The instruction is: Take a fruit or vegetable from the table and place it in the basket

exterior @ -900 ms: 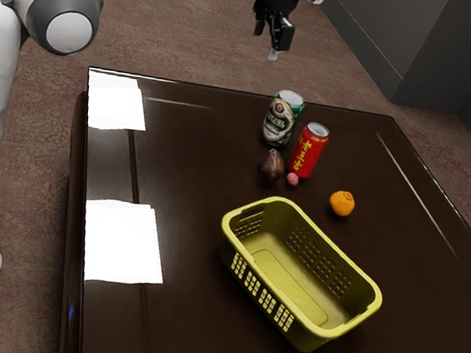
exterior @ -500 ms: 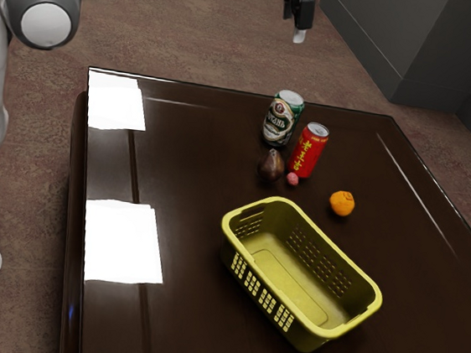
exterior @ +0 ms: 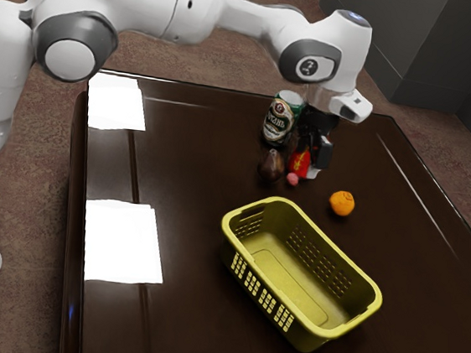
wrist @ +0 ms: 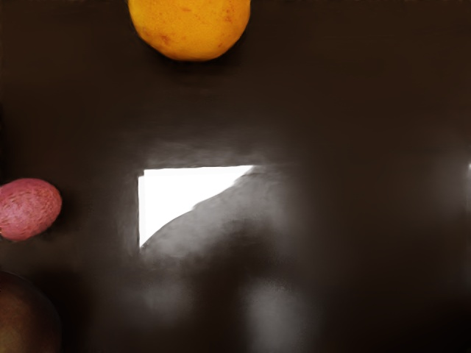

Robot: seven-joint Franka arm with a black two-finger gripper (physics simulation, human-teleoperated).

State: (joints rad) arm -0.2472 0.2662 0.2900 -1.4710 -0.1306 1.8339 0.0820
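Observation:
The black gripper (exterior: 308, 162) hangs low over the table in the exterior view, open, in front of the red can and partly hiding it. An orange (exterior: 342, 204) lies on the table toward the exterior view's right of it. Close by the gripper are a small pink fruit (exterior: 292, 179) and a dark, pear-shaped fruit (exterior: 271, 165). The yellow basket (exterior: 240, 265) stands nearer that camera and shows a bare inside. In the wrist view I see the orange (wrist: 191, 26), the pink fruit (wrist: 29, 209) and part of the dark fruit (wrist: 25, 316), all apart.
A red can (exterior: 299, 164) stands upright behind the gripper, and a green-and-white can (exterior: 278, 120) beside it, behind the dark fruit. The dark, glossy table (exterior: 193, 180) carries bright reflections.
My arm has come from beyond the table's far edge to over the table, with the gripper now near the cans and small fruits. The basket, fruits and cans have not moved.

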